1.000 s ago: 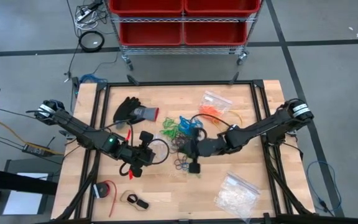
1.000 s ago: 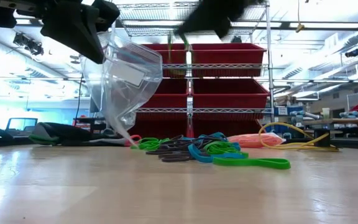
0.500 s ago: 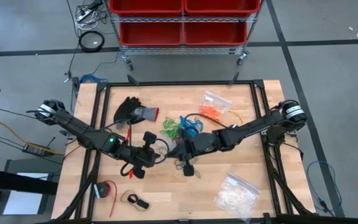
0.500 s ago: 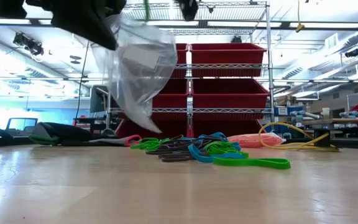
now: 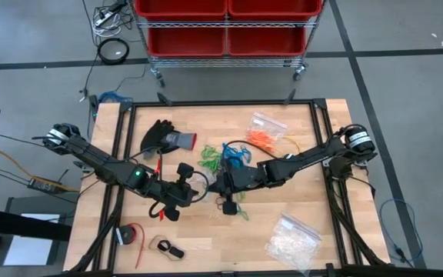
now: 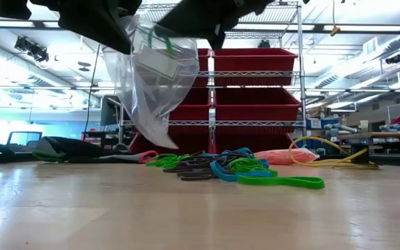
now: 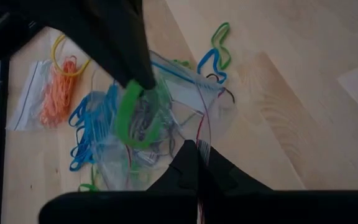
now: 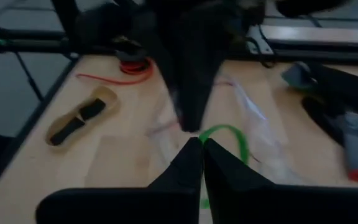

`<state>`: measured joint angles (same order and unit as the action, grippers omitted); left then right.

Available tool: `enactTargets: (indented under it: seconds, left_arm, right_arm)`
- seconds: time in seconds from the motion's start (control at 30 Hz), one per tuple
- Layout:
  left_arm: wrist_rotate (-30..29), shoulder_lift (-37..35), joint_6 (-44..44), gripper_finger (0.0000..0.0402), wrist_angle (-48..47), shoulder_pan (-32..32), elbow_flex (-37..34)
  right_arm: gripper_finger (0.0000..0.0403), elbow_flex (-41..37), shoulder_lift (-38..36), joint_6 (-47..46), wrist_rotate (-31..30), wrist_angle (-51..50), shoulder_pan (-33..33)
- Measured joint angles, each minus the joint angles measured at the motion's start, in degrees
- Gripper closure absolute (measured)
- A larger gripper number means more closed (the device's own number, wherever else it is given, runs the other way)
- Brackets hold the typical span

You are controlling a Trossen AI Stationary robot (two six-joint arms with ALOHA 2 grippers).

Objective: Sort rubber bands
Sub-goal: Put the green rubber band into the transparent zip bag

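Observation:
My left gripper [image 5: 187, 188] is shut on a clear zip bag [image 6: 151, 83] that hangs above the table's middle. My right gripper [image 5: 220, 185] comes from the right to the bag's mouth, shut on a green rubber band [image 7: 132, 115]. Whether the band is inside the mouth I cannot tell. A pile of blue, green and black rubber bands [image 5: 225, 158] lies on the table beyond the grippers. One green band [image 6: 283, 182] lies apart, nearer the low camera. Orange bands lie in a second clear bag [image 5: 264, 131] at the far right. My left gripper pinches the bag's top rim [image 7: 201, 146] between its two fingers, slanting down from the table's left. The bag hangs below the fingers with its mouth gaping, clear of the table. My right gripper pinches the green band's upper end [image 7: 140, 87] at its fingertips, slanting down from the table's right. The band hangs as a slack loop [image 8: 229, 140] below the fingers at the bag's mouth, clear of the table.
A black and grey glove [image 5: 168, 138] lies at the far left. A clear bag of whitish pieces [image 5: 292, 238] lies at the near right. A red roll [image 5: 133, 235] and a small tan piece [image 5: 166, 248] lie at the near left. A yellow cable [image 6: 325, 156] lies at the far right.
My right gripper has moved toward the table's left with the green band, up to the mouth of the bag. The bag has tipped a little in my left gripper's hold, and its lower corner has swung sideways. My left gripper has moved a little up and toward the table's right.

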<state>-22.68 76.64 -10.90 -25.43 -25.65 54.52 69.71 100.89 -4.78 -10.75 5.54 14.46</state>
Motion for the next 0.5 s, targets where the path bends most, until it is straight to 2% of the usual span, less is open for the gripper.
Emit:
enactTargets:
  seconds: [0.3, 0.5]
  left_arm:
    - [0.0, 0.0, 0.7, 0.0398, -1.5, 0.0, 0.0]
    - [0.0, 0.0, 2.4, 0.0387, -5.2, 0.0, 0.0]
  right_arm:
    - [0.0292, 0.0, -3.2, -0.6, -3.1, -3.2, 0.7]
    - [0.0262, 0.0, -6.8, -4.4, -5.6, -11.9, 4.1]
